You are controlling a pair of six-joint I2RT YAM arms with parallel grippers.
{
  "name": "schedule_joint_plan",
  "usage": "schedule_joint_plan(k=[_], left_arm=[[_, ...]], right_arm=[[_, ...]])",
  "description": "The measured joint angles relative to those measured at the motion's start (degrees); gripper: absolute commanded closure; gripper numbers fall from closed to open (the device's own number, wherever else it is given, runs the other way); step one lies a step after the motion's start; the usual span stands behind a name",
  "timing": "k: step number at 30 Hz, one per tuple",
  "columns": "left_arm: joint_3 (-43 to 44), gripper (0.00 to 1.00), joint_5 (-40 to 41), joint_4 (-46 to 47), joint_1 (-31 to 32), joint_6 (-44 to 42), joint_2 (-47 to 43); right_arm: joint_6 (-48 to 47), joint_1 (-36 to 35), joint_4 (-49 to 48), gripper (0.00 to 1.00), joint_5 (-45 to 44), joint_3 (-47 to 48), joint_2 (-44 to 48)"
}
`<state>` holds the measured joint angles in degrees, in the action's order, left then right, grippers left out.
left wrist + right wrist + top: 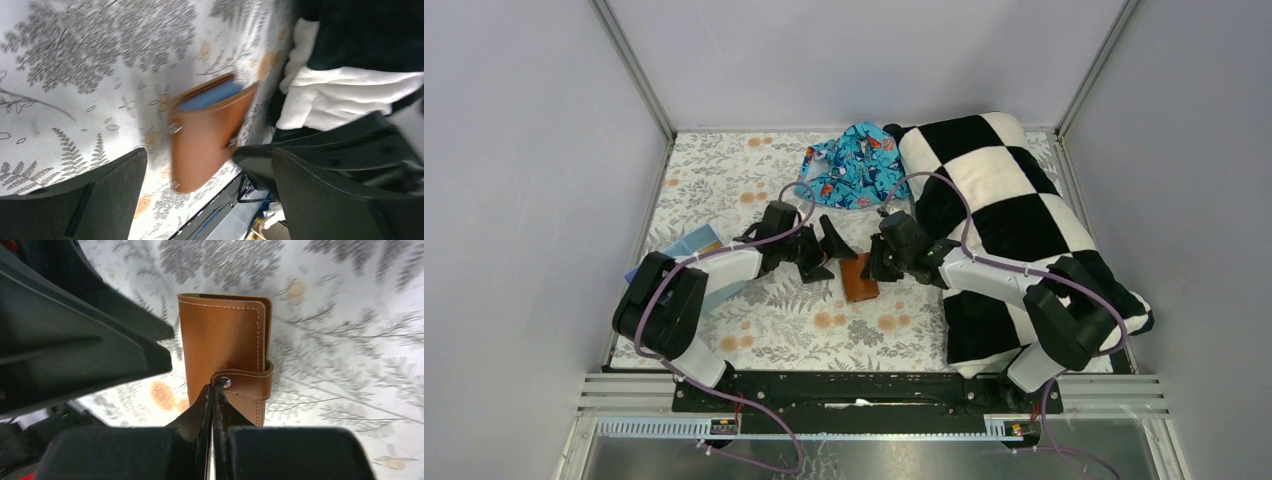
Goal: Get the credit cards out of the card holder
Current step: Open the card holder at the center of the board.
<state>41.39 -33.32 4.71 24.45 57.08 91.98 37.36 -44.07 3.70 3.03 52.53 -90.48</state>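
Off to the outer side of my left arm sits a light-blue box (686, 250) on the floral tablecloth (724, 170), well to the left of the left gripper (826, 253). That gripper hangs released, its two fingers spread wide with nothing between them but the cloth. The card holder (859, 278) lies just ahead of its tips and a little to their right. From the left wrist view the picture is blurred, but I can see the brown holder's mouth gaping slightly, with a blue edge of the credit cards (210, 95) showing inside it. So the cards are in the holder, not out on the cloth. The right gripper (212, 387) is clenched, its fingers pressed flat together. Their tips sit right at the holder's strap, just beside the metal snap (225, 382). I cannot tell whether they nip the strap's edge or only touch it. The strap looks fastened across the holder's front. Behind the right gripper, under its arm, lies a black-and-white checkered pillow (1009, 200). A blue patterned cloth (854, 165) lies beyond both grippers.
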Motion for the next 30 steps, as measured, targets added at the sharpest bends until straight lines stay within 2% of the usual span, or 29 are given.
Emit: schedule_joint_plan(k=[3, 7, 12, 16, 23, 30], left_arm=[[3.5, 0.01, 1.5, -4.4, -0.1, -2.3, -3.1], [4.5, 0.01, 1.8, -4.9, -0.2, -2.4, -6.4], [0.7, 0.01, -0.2, 1.6, -0.2, 1.8, -6.4], [-4.7, 0.01, -2.7, 10.1, -0.2, 7.8, -3.0], [-6.9, 0.01, -3.8, 16.3, 0.1, 11.9, -0.3], [-5.0, 0.01, -2.6, 11.3, 0.3, 11.0, 0.4]], right_arm=[[3.7, 0.0, -3.1, 1.0, 4.7, -1.4, -0.5], [6.5, 0.0, -5.6, 1.0, 7.8, -1.7, -3.4], [8.8, 0.0, -8.1, 1.0, 10.1, -2.5, -6.8], [9.7, 0.0, -9.7, 1.0, 11.0, -3.0, -7.2], [10.5, 0.0, -10.9, 1.0, 11.6, -3.5, -7.3], [11.5, 0.4, -12.5, 1.0, 11.7, -4.8, -7.3]])
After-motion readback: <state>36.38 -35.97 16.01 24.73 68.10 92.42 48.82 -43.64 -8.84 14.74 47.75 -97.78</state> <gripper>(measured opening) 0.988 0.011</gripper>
